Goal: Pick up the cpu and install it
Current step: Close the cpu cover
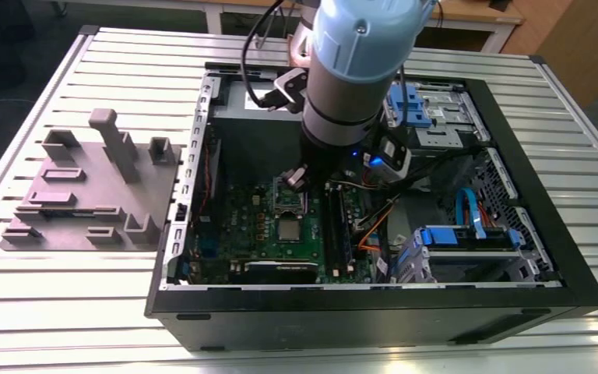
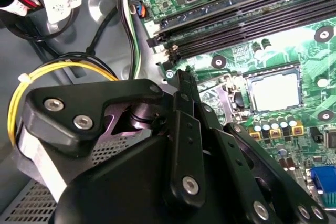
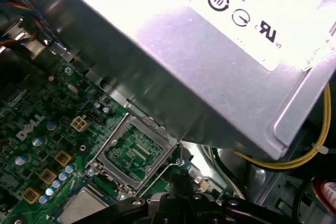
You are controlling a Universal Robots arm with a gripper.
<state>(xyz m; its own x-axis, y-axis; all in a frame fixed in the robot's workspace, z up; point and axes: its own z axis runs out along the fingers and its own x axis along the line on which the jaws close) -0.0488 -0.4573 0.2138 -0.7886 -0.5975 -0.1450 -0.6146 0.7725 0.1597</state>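
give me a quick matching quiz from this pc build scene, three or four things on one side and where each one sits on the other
Things:
1. cpu
2. grey stepped block
3. blue drive cage
4. robot arm

Places:
A. on the slatted table, outside the case, at the exterior view's left
B. reaching down into the open case over the motherboard
C. lying flat on the green motherboard
D. inside the case, at the exterior view's right

Pairs: 1-C, 2-A, 3-D, 4-B
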